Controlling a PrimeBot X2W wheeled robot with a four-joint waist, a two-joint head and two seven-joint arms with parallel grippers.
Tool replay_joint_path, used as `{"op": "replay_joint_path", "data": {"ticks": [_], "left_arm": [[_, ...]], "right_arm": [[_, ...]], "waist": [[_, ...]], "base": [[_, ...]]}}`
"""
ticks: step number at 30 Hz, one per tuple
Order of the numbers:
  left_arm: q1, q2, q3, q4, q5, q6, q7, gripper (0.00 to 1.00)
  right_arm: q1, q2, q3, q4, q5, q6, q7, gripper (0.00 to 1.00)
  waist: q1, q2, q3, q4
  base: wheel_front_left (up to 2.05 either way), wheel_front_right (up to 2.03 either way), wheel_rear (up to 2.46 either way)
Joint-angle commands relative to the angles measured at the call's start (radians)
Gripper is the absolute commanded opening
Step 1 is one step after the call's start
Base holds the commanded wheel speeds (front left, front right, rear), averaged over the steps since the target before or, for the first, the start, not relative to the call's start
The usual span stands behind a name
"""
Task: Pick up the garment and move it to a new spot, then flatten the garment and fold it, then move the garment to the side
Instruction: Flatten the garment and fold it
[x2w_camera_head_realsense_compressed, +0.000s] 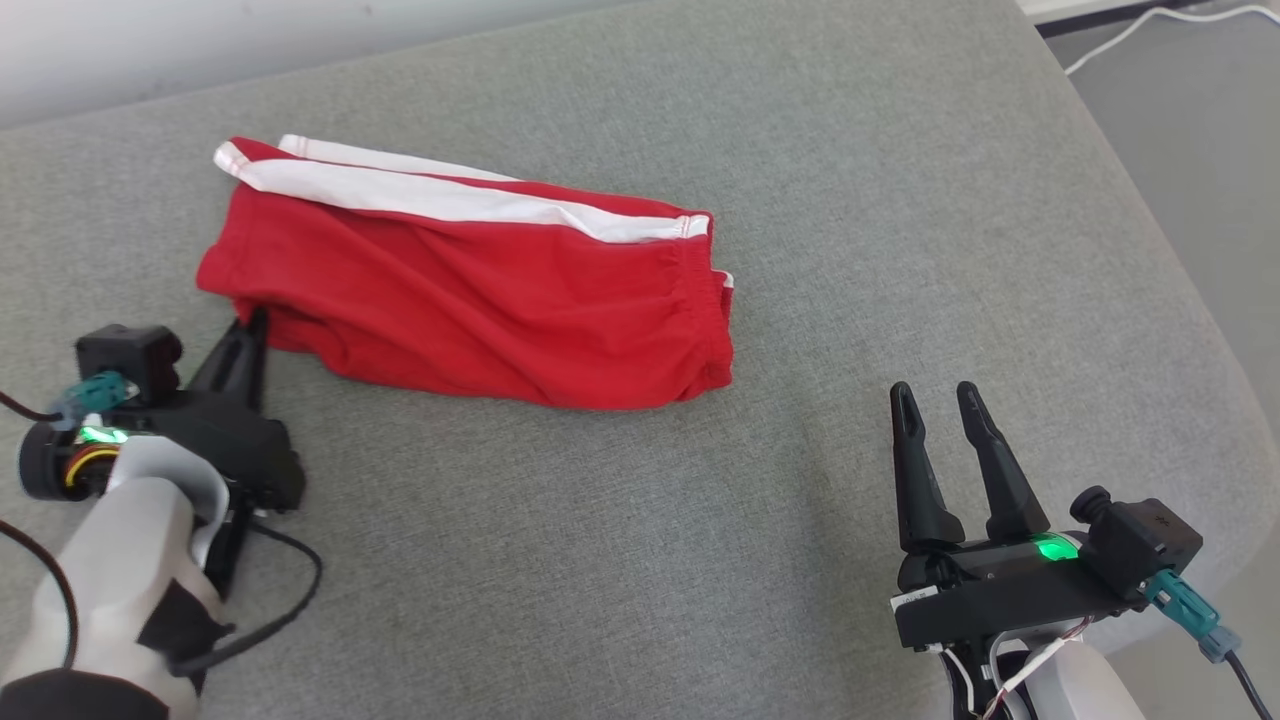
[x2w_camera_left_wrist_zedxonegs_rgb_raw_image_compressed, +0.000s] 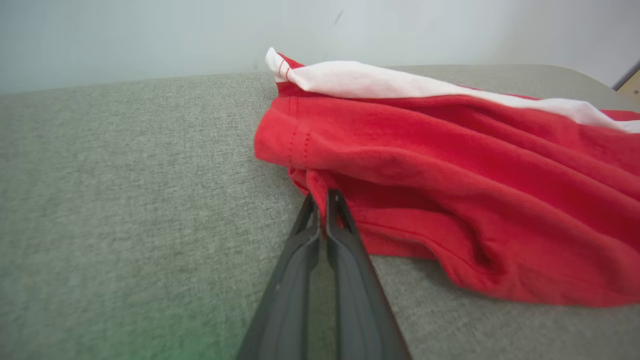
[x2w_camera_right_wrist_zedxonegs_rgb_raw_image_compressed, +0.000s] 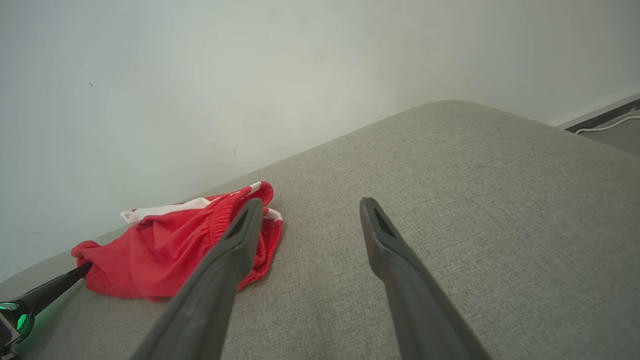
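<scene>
The garment (x2w_camera_head_realsense_compressed: 470, 290) is a pair of red shorts with white side stripes, lying folded and wrinkled on the grey cushion. My left gripper (x2w_camera_head_realsense_compressed: 252, 325) is at its near left corner, shut on a pinch of the red hem. In the left wrist view the garment (x2w_camera_left_wrist_zedxonegs_rgb_raw_image_compressed: 450, 190) spreads to the right and the left gripper (x2w_camera_left_wrist_zedxonegs_rgb_raw_image_compressed: 322, 196) has its fingers pressed together on the fabric edge. My right gripper (x2w_camera_head_realsense_compressed: 935, 395) stands open at the lower right, apart from the cloth. From the right wrist the garment (x2w_camera_right_wrist_zedxonegs_rgb_raw_image_compressed: 170, 250) lies to the left of the open right gripper (x2w_camera_right_wrist_zedxonegs_rgb_raw_image_compressed: 312, 205).
The grey cushion (x2w_camera_head_realsense_compressed: 800, 200) falls away at its right edge, with floor and a white cable (x2w_camera_head_realsense_compressed: 1140, 25) beyond. A pale wall (x2w_camera_right_wrist_zedxonegs_rgb_raw_image_compressed: 250, 75) runs along the far side. Bare cushion lies around my right gripper.
</scene>
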Motion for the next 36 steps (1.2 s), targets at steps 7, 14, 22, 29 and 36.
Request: {"op": "replay_joint_path", "data": {"ticks": [7,14,22,29,36], "left_arm": [[0.090,-0.031,0.014,-0.066,0.021,-0.008,0.000,0.00],[0.196,-0.065,0.044,-0.141,0.024,-0.002,0.000,0.00],[0.330,-0.094,0.094,-0.243,0.024,0.016,0.000,0.00],[0.483,-0.134,0.127,-0.361,0.040,0.023,0.000,0.00],[0.514,-0.141,0.145,-0.380,0.064,0.028,0.000,0.00]], "right_arm": [[0.020,-0.012,-0.007,0.008,-0.011,-0.001,0.000,1.00],[0.049,-0.025,-0.024,0.020,-0.008,-0.001,0.000,1.00],[0.075,-0.038,-0.047,0.027,-0.013,-0.001,0.000,1.00],[0.107,-0.052,-0.066,0.039,-0.012,-0.001,0.000,1.00],[0.097,-0.061,-0.040,0.053,-0.008,-0.001,0.000,1.00]], "waist": [[0.0000,0.0000,-0.069,0.056],[0.0000,0.0000,-0.132,0.118],[0.0000,0.0000,-0.174,0.171],[0.0000,0.0000,-0.213,0.217],[0.0000,0.0000,-0.226,0.228]], "base": [[0.00,0.00,0.00],[0.00,0.00,0.00],[0.00,0.00,0.00],[0.00,0.00,0.00],[0.00,0.00,0.00]]}}
